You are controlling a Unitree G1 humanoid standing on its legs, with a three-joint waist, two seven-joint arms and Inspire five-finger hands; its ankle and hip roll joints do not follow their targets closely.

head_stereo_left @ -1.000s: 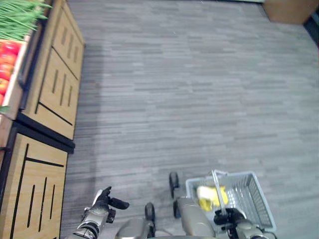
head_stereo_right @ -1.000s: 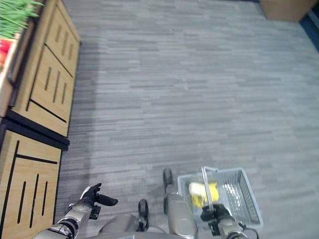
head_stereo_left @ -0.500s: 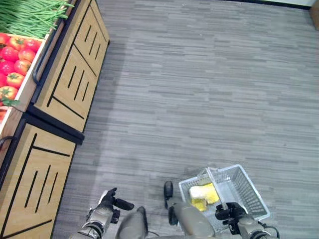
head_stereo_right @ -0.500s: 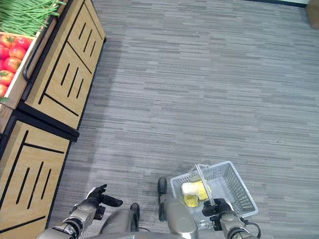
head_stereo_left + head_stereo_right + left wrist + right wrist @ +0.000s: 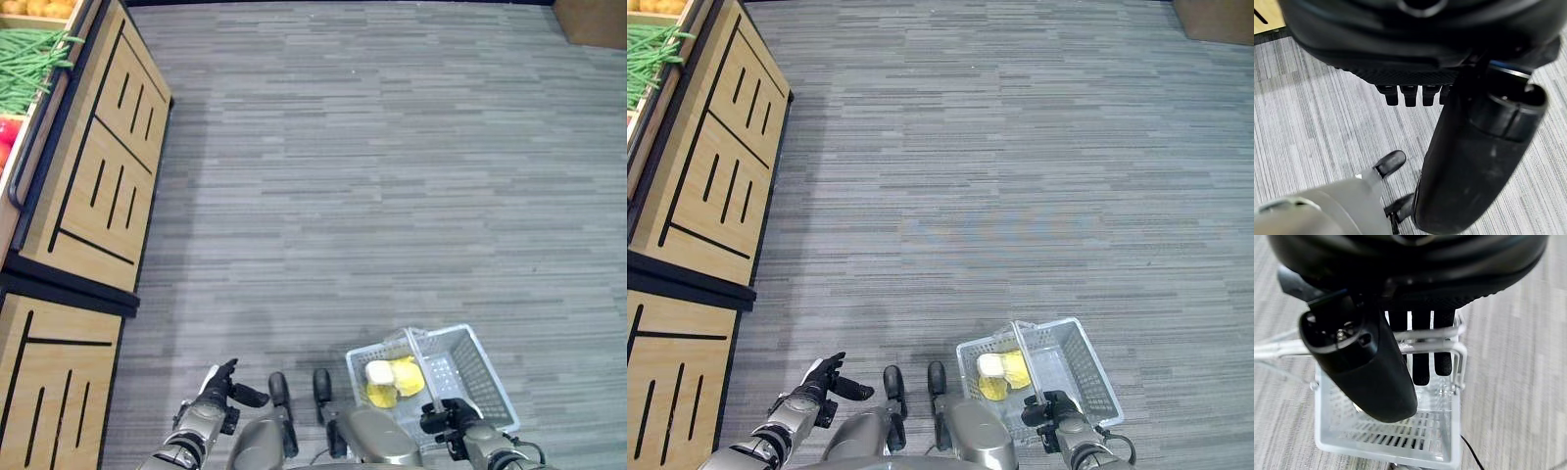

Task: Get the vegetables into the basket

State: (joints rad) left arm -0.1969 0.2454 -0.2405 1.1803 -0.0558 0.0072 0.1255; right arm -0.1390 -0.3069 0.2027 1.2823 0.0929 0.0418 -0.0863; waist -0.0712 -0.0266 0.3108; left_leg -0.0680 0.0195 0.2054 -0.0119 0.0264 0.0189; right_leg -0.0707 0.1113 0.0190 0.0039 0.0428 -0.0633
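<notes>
Right hand (image 5: 1055, 411): fingers (image 5: 1420, 367) curled round the handle (image 5: 419, 360) of the grey plastic basket (image 5: 1087, 377), which hung low beside the robot and held pale yellow produce (image 5: 392, 378); left hand (image 5: 217, 392) empty, fingers straight and relaxed. Remaining vegetables, green beans (image 5: 24, 69), lay in the wooden display stand (image 5: 93, 186), well apart. Risk, as judged: a swinging basket could spill its contents.

I see the grey plastic basket (image 5: 460, 367) hanging level from its handle (image 5: 1425, 347), gripped in my right hand (image 5: 453, 419) low over the floor. Inside at its left end lie yellow vegetables (image 5: 404, 377) beside a pale one (image 5: 378, 372).
</notes>
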